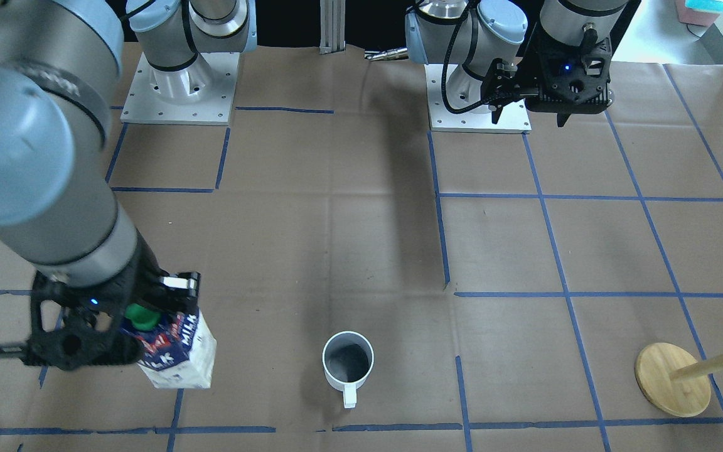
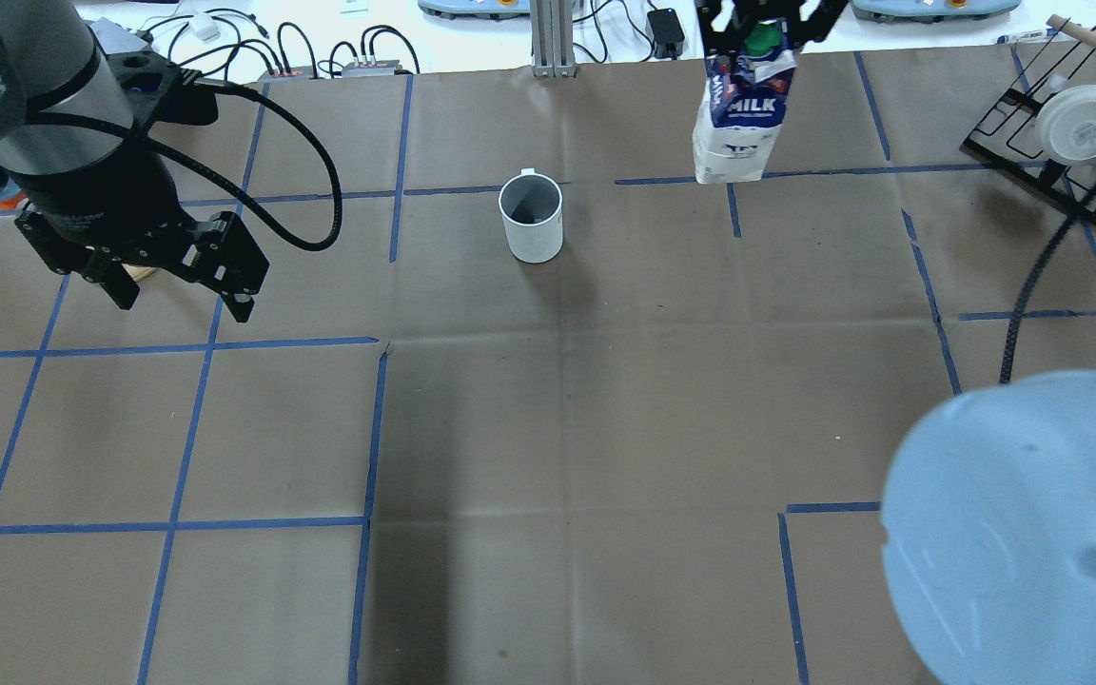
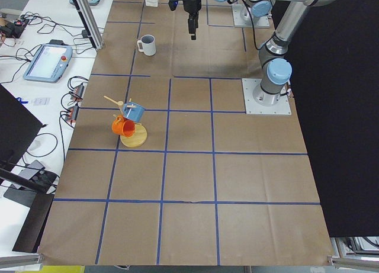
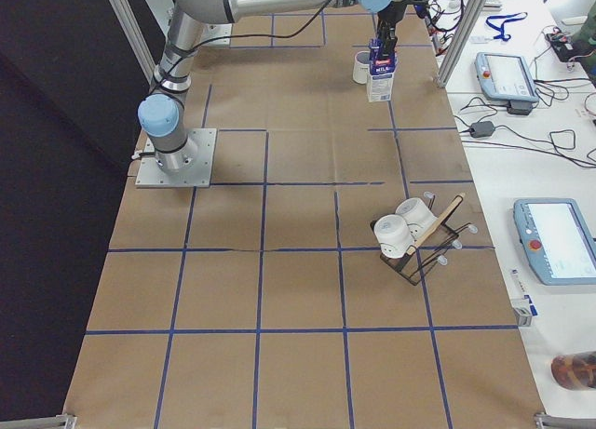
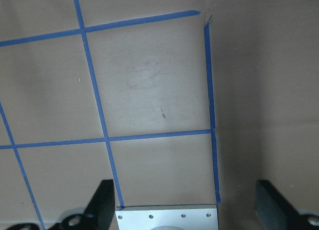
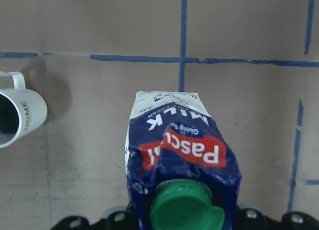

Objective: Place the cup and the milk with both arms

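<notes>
Milk carton (image 2: 741, 124), near the far edge of the tabletop (image 2: 548, 428), on the robot's right half. Upright, green cap (image 6: 185, 210) uppermost, blue top a little crumpled. Held at that top in the right gripper (image 2: 755, 40), jaws closed on it from both sides. Base well clear of the tabletop.

Cup (image 2: 531, 219), about midway along the same far edge, beside the carton on its left and clear of it. Stands upright, mouth open to the ceiling, handle toward the far edge, dark lettering on its side in the right wrist view. Well apart from the left arm.

Left gripper (image 2: 182, 293), high over the left half of the tabletop, close to the robot-side edge and its own base plate (image 5: 168, 217). Jaws wide apart, holding nothing, pointing down.

Wooden mug stand (image 3: 134, 140) with a blue mug (image 3: 135, 112) and an orange mug (image 3: 122, 127), near the far edge toward the left end. Black wire rack (image 2: 1043, 143) with white cups (image 4: 391, 232), near the far edge toward the right end.
</notes>
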`<move>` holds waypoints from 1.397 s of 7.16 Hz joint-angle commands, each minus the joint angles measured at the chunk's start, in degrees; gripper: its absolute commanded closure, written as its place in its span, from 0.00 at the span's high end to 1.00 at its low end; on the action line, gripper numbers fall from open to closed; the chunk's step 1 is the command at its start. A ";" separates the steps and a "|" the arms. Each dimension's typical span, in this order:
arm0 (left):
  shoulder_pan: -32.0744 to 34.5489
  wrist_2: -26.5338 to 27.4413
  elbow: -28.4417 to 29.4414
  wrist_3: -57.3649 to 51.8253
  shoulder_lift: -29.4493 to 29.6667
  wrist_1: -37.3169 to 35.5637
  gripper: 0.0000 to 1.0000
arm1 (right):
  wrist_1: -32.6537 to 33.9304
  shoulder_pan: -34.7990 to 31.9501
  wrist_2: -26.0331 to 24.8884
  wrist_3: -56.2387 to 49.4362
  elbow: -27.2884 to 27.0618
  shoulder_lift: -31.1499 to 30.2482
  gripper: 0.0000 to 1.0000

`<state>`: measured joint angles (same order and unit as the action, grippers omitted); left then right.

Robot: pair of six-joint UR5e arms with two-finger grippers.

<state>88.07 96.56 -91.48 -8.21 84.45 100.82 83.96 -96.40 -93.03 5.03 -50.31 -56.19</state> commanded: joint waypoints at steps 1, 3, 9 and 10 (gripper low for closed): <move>0.00 0.12 -0.19 -0.22 -0.95 0.25 1.00 | -2.21 -5.09 0.57 8.19 13.97 12.73 0.49; -0.17 0.21 -0.10 -0.31 -2.18 2.52 1.00 | -2.30 -7.83 0.74 9.38 15.16 16.28 0.49; -0.26 2.67 -0.01 -0.49 -1.92 2.28 1.00 | -6.88 -8.80 3.12 10.26 14.45 17.07 0.48; -0.35 2.67 0.08 -0.49 -1.92 2.19 1.00 | -6.88 -8.71 3.12 10.26 14.45 17.08 0.60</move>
<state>87.78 99.20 -91.47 -8.69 82.49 103.09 77.18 -105.17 -90.00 15.30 -35.81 -39.23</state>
